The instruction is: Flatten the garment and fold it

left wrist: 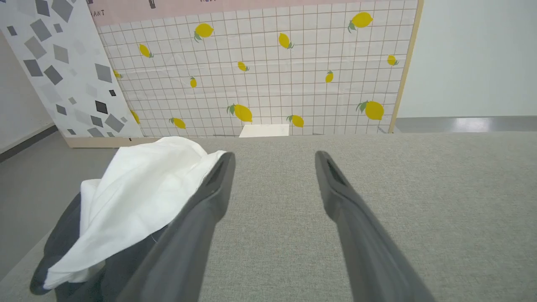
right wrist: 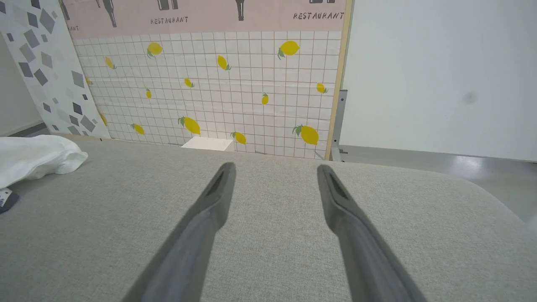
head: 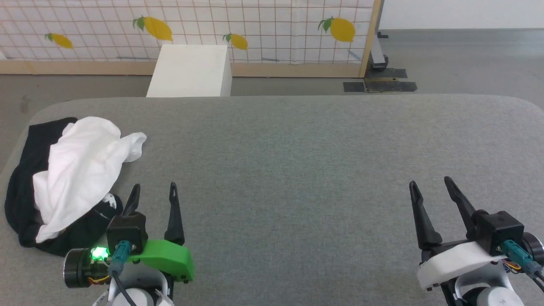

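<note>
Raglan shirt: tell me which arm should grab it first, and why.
Left. The left pincer stands open right beside the crumpled raglan shirt at the left end of the grey table. The right pincer, also open, is far off toward the other end.

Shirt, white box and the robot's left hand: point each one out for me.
shirt (head: 80, 170), head view, on its crumpled white body.
white box (head: 191, 70), head view, on its top face.
left hand (head: 154, 189), head view, midway between its two spread fingertips.
</note>
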Available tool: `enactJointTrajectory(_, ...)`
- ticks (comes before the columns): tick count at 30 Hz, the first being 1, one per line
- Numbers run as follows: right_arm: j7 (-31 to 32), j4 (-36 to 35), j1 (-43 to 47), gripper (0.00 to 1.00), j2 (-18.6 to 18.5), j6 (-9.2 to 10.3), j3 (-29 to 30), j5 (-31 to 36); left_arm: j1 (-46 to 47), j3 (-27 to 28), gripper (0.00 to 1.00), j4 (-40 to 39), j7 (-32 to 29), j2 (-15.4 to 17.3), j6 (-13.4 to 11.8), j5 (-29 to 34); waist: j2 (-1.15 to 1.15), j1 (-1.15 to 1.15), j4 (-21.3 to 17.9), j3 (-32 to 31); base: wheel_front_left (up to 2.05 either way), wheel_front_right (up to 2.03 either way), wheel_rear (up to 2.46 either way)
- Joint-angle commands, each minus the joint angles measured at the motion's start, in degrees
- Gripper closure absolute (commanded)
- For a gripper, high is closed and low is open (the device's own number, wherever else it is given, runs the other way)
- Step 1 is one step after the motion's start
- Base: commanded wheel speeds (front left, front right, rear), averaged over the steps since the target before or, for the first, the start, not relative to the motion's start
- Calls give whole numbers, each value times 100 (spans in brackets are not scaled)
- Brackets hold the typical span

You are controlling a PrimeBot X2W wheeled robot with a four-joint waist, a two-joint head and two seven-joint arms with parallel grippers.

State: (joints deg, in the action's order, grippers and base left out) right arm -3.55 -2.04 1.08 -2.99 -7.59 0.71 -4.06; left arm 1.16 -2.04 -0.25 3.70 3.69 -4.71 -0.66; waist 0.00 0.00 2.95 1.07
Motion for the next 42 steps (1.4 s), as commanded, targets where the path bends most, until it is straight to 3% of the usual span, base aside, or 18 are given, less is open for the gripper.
enactJointTrajectory(1,-65,-49,-48,0,3,3,10,-51,104,-5,0,-25,57,49,-64,22,0,0,79,16,0,0,0)
enactJointTrajectory(42,-563,-181,-34,0,7,6,48,-340,137,-145,0,-50,552,38,-661,-3,0,0,1693,207,0,0,0)
